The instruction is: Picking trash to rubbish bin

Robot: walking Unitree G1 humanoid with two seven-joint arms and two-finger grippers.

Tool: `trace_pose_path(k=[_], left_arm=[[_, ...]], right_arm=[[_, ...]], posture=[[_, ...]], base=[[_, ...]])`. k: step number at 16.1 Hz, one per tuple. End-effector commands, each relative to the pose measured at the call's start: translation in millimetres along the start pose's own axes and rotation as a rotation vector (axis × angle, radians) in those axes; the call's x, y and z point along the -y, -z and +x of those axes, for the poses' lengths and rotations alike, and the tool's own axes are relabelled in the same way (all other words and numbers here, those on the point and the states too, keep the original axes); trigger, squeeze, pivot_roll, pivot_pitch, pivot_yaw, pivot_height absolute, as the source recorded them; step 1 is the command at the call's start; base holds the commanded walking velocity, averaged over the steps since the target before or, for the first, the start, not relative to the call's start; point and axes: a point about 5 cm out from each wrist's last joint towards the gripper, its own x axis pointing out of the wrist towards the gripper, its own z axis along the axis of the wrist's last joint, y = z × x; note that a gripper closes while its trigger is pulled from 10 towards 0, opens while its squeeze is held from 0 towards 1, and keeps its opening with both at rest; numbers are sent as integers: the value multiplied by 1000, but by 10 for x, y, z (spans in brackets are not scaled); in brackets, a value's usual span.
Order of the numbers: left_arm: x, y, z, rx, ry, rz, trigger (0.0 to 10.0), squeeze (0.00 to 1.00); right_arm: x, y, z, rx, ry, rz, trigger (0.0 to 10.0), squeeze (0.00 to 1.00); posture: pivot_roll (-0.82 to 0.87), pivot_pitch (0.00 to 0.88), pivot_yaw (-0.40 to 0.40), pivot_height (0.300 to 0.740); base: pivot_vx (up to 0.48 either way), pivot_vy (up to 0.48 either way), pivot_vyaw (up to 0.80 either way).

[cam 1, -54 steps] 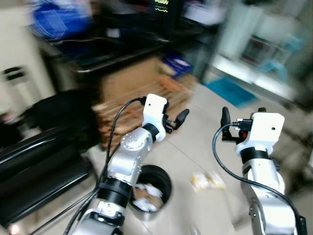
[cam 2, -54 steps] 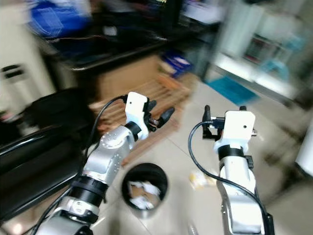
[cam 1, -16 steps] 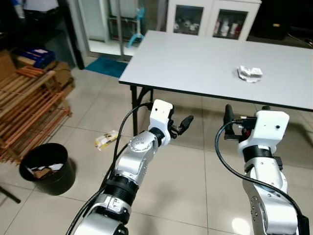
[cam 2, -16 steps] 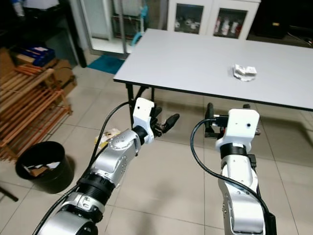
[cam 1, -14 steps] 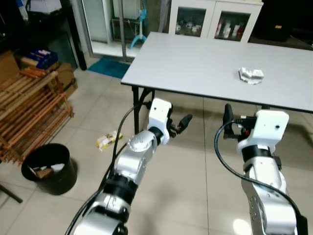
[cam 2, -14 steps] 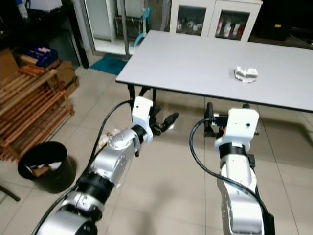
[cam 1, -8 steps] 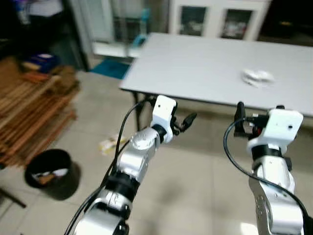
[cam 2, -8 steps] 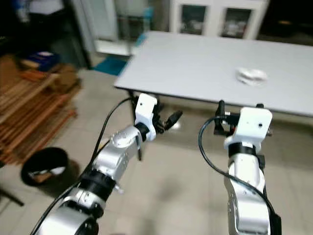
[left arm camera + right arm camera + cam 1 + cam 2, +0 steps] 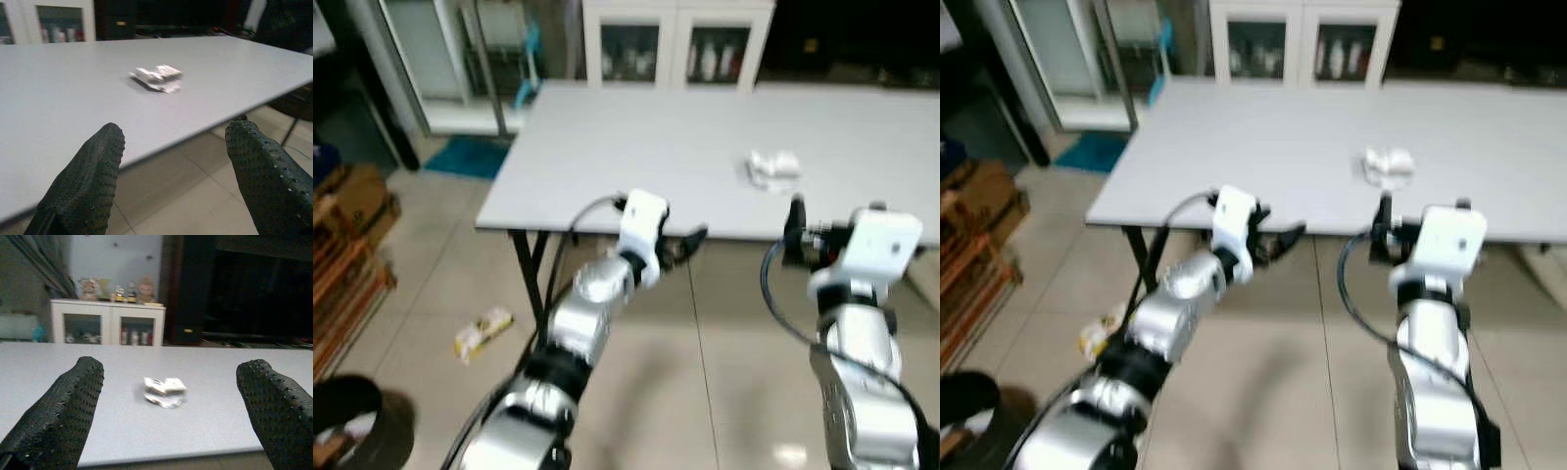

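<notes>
A crumpled white wrapper (image 9: 771,166) lies on the grey table (image 9: 607,147), well back from its near edge. It also lies ahead of both wrist cameras as the crumpled wrapper (image 9: 156,78) (image 9: 165,390). My left gripper (image 9: 176,137) is open and empty, held above table height just short of the near edge. My right gripper (image 9: 171,372) is open too, higher than the wrapper and still in front of the table. A yellow wrapper (image 9: 481,331) lies on the floor tiles at the left. The black rubbish bin (image 9: 352,431) stands at the lower left with paper in it.
A white glass-door cabinet (image 9: 675,44) stands behind the table. Wooden slats (image 9: 342,294) and a cardboard box (image 9: 352,196) line the left side. The table's black legs (image 9: 530,264) are near my left arm. Bare tiles lie in front of me.
The head views have swung right and closer to the table, so the bin has slid to the lower-left corner. Both arms keep their raised pose with fingers apart.
</notes>
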Motion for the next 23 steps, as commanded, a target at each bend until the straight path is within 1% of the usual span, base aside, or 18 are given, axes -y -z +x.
trace_pose_path(k=[1, 6, 8, 10, 13, 15, 20, 23], left_arm=[[-14, -39, 14, 8, -5, 5, 10000, 0], [-20, -43, 16, 8, -9, 8, 10000, 0], [-24, -50, 18, 9, -8, 12, 10000, 0], [-29, -50, 14, 10, -10, 12, 10000, 0], [-47, -58, 12, 13, -13, 16, 10000, 0], [-53, -71, 17, 14, -15, 22, 10000, 0], [-102, -92, 4, 14, -26, 28, 10000, 0], [-161, -96, -35, 1, -38, 33, 10000, 0]], right_arm=[[-73, -24, -2, 14, -22, 9, 10000, 0], [-98, -29, -4, 18, -35, 7, 10000, 0], [-116, -52, 13, 28, -36, 22, 10000, 0], [-112, -59, 17, 28, -25, 39, 10000, 0], [-103, -55, 21, 26, -17, 25, 10000, 0], [-98, -46, 22, 23, -9, 33, 10000, 0], [-58, -6, 25, -2, 49, 98, 10000, 0], [6, 44, 44, -31, 112, 184, 10000, 0]], posture=[[101, 0, -32, 740], [100, 0, -31, 740], [102, 0, -28, 740], [103, 0, -28, 740], [103, 1, -28, 740], [105, 0, -29, 740], [115, 11, -25, 740], [128, 30, -15, 740]], base=[[480, 0, 0], [480, 0, 0], [480, 0, 0], [480, 0, 0], [480, 0, 0], [480, 0, 0], [480, 0, 0], [92, 0, 0]])
